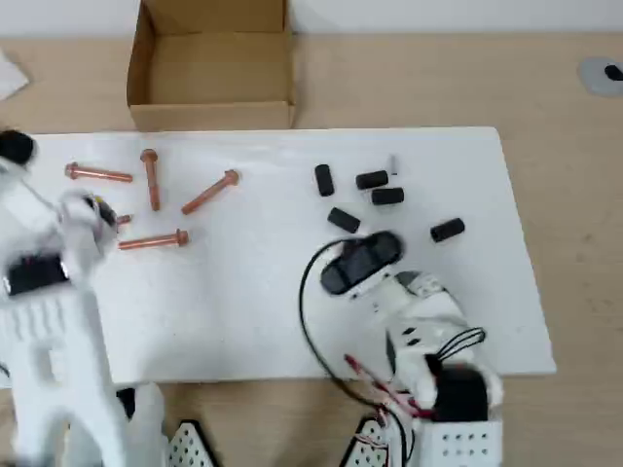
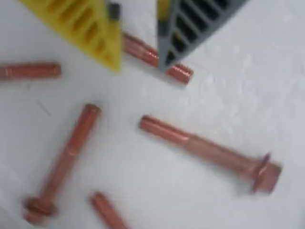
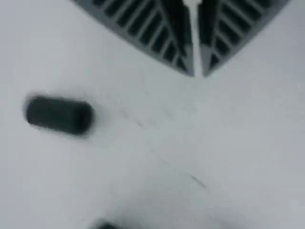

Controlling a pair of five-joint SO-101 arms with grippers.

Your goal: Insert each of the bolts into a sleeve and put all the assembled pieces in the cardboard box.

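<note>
Several copper bolts [image 1: 153, 240] lie on the left of the white board [image 1: 243, 311]. My left gripper [image 2: 138, 64] hangs open just above one bolt [image 2: 180, 73], its yellow and grey fingers either side of the shank. Other bolts [image 2: 209, 152] lie loose around it. In the high view the left gripper [image 1: 102, 216] is among the bolts. Several black sleeves [image 1: 371, 180] lie on the right of the board. My right gripper [image 3: 196, 74] is shut and empty above bare board, with one sleeve [image 3: 58, 114] lying off to its side. In the high view the right gripper [image 1: 365, 255] is just below a sleeve [image 1: 343, 219]. The cardboard box [image 1: 209, 112] stands open and empty behind the board.
The wooden table [image 1: 409, 78] surrounds the board. A black cable [image 1: 310, 321] loops from the right arm over the board's middle front. A grey object [image 1: 602, 75] lies at the far right edge.
</note>
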